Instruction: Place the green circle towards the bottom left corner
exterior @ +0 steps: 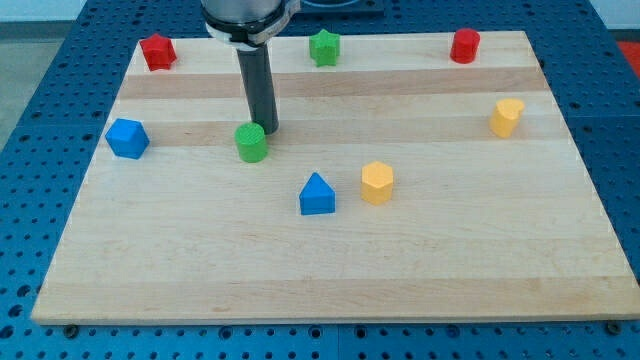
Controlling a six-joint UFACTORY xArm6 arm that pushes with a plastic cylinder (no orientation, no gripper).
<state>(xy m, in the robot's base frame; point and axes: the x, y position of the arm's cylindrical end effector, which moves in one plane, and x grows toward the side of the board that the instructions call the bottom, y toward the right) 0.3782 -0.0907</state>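
The green circle (251,142) is a short green cylinder on the wooden board (330,270), left of centre. My tip (268,131) is at the end of the dark rod that comes down from the view's top. It stands just to the upper right of the green circle, touching or almost touching it. The bottom left corner of the board lies far below and left of the circle.
A blue block (127,137) sits at the left edge, a red star (157,51) at the top left, a green star (324,47) at top centre, a red cylinder (464,45) at top right. A yellow block (506,117) lies right; a blue triangle (317,194) and yellow hexagon (377,183) lie near centre.
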